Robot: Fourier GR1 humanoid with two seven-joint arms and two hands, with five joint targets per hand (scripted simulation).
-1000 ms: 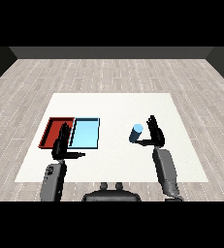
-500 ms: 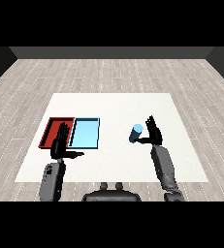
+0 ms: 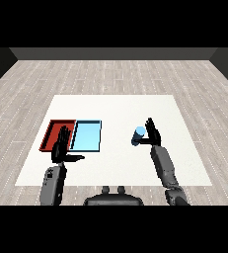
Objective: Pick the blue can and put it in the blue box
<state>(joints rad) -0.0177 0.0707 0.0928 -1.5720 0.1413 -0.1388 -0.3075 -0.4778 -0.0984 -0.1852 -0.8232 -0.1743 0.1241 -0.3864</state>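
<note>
One blue can (image 3: 139,135), two trays, red (image 3: 54,134) and blue (image 3: 87,135); right hand (image 3: 152,133) now nearer can, fingers spread; left hand (image 3: 62,148) spread, unmoved.

The white table (image 3: 115,106) bears a red tray (image 3: 54,134), a light blue tray (image 3: 87,136) and a blue can (image 3: 138,135).

The right hand (image 3: 152,133) has edged closer to the blue can (image 3: 138,136).
</note>
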